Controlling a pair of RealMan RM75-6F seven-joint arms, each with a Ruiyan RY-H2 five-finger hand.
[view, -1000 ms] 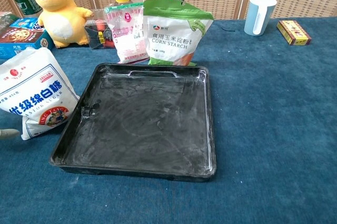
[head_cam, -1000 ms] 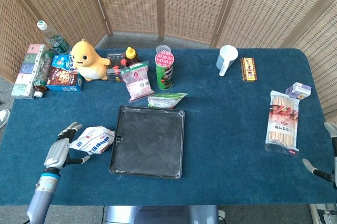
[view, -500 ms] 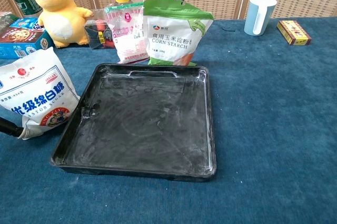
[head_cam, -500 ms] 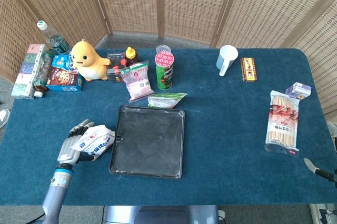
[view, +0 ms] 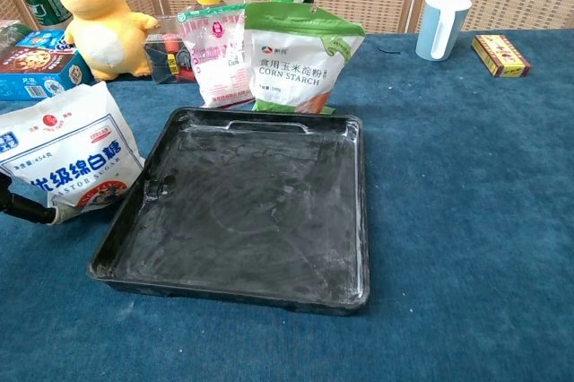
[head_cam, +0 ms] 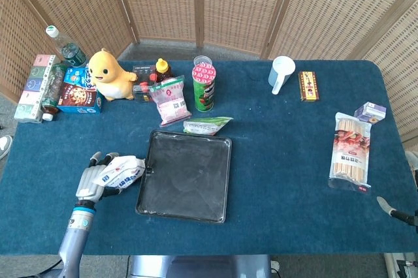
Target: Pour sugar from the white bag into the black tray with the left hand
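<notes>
Left robot hand (head_cam: 93,180) fingers curled in grip; right robot hand (head_cam: 392,209) barely visible.

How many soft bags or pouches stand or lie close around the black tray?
3: the white sugar bag at the tray's left edge in the left hand, the corn starch bag and the pink pouch behind it.

A table covered in dark blue cloth (head_cam: 281,147) carries a black tray (head_cam: 185,175) with a white sugar bag (head_cam: 119,172) just beside its left edge. Behind the tray stand a corn starch bag (view: 299,57), a pink packet (head_cam: 170,100), a green canister (head_cam: 204,87) and a yellow plush toy (head_cam: 110,76). Further right sit a pale blue cup (head_cam: 281,74), a small brown box (head_cam: 308,85) and a long packet of sticks (head_cam: 351,151).
</notes>
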